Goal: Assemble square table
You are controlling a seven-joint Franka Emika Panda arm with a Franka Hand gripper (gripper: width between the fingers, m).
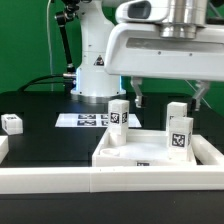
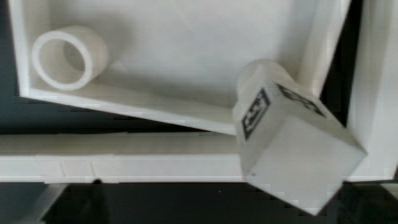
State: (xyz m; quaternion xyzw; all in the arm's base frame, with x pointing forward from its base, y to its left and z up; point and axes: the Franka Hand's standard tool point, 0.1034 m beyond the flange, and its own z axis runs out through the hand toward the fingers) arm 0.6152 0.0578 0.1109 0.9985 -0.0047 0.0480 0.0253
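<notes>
The open pincer [image 1: 167, 97] is held over a leg [image 1: 178, 130] apparently being fitted to the tabletop [image 1: 130, 160]; centred gripping is required.

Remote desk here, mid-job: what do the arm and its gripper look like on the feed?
The arm is glossy white with rounded housings and a small dark logo on its lower segment. Black cables run beside it. The gripper has a wide, boxy white body under a grey cylindrical mount, ending in two short grey fingers.
</notes>
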